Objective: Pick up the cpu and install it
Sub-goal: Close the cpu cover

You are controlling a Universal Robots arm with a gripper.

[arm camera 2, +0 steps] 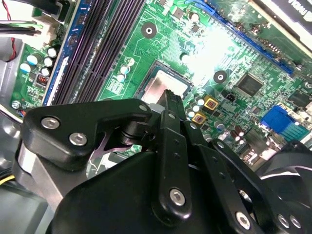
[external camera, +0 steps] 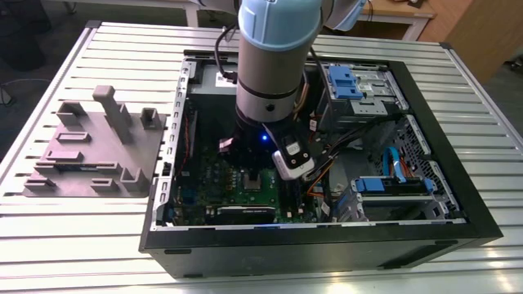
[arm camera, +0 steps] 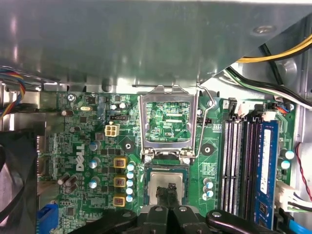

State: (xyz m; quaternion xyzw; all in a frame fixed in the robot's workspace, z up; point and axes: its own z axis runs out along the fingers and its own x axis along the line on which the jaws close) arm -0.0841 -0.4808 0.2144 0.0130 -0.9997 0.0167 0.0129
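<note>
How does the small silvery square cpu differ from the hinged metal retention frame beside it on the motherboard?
The small silvery square cpu lies flat in the socket; the hinged metal retention frame is swung open, off the socket. The cpu's top is solid; the frame has a window with green board showing through. The frame looks larger. Both are silvery metal and roughly square.
</note>
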